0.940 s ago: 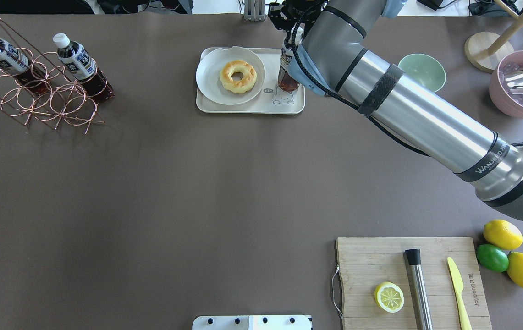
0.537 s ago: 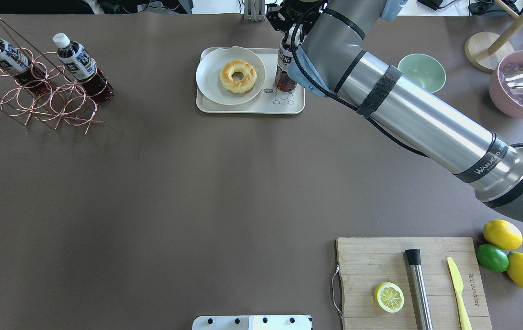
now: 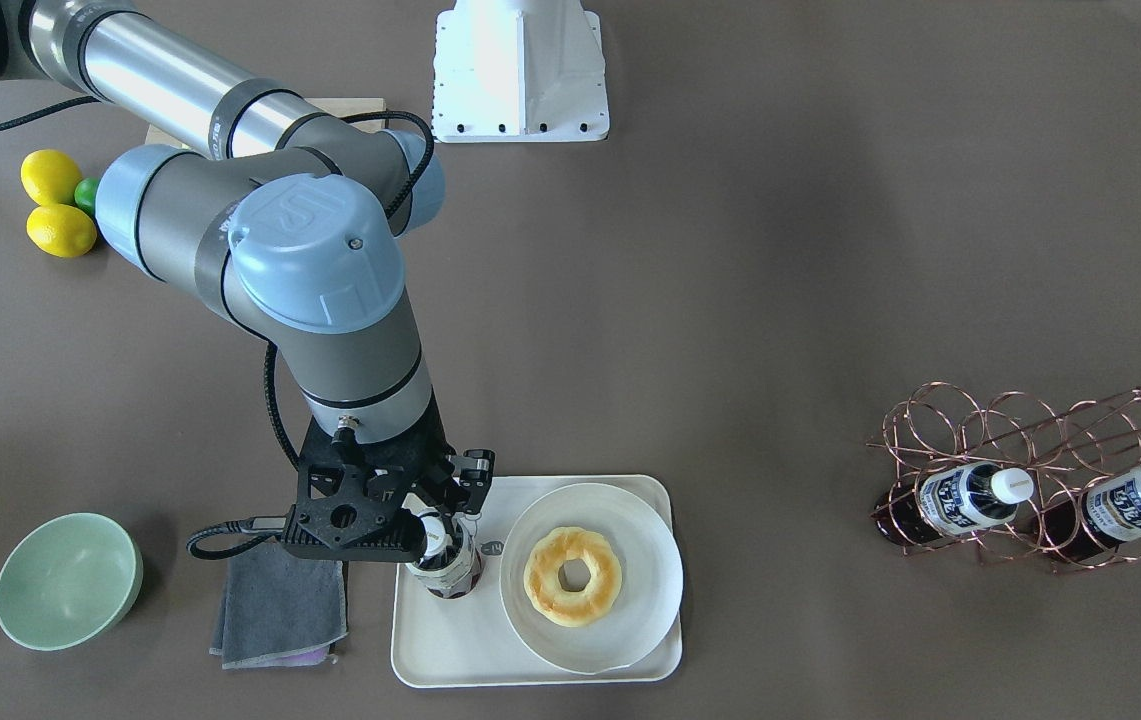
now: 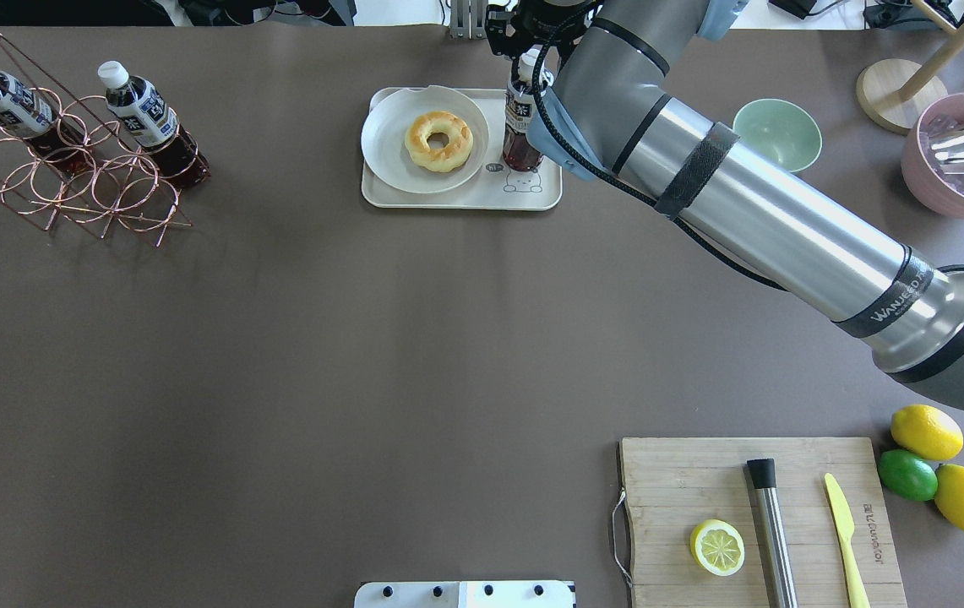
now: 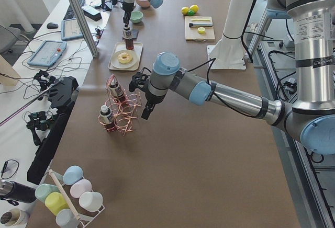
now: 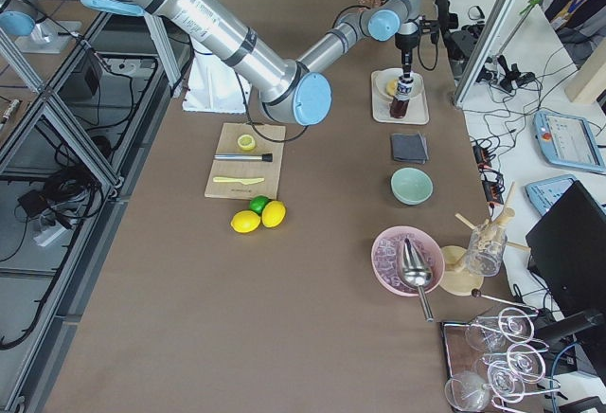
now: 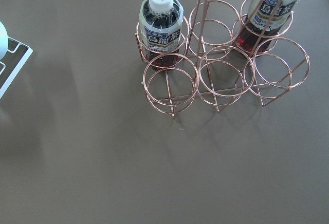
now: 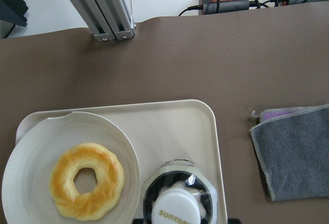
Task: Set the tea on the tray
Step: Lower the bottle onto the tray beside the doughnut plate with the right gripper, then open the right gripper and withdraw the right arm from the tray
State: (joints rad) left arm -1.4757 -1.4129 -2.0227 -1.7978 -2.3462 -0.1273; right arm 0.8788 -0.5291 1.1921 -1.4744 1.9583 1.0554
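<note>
The tea (image 4: pixel 519 127), a small bottle of dark drink with a white cap, stands upright on the cream tray (image 4: pixel 465 198) by the line-drawn bear, to the right of the plate. My right gripper (image 3: pixel 445 530) is straight above it and opening around its top. In the right wrist view the cap (image 8: pixel 177 208) sits at the bottom edge and the fingers are out of frame. Two alike bottles (image 4: pixel 144 110) (image 4: pixel 8 101) lie in the copper wire rack (image 4: pixel 76 186). My left gripper (image 5: pixel 144 114) hovers beside the rack; it is wide open.
A round white plate (image 4: pixel 389 143) with a doughnut (image 4: pixel 439 141) fills the tray's left part. A grey cloth (image 3: pixel 280 600) and a green bowl (image 4: pixel 777 133) lie to the tray's right. A pink bowl (image 4: pixel 963 156) and a cutting board (image 4: pixel 676 481) stand further off.
The right gripper and the tea have shifted a little to the left over the tray, and the cap shows more clearly. The bottles in the rack have not moved.
</note>
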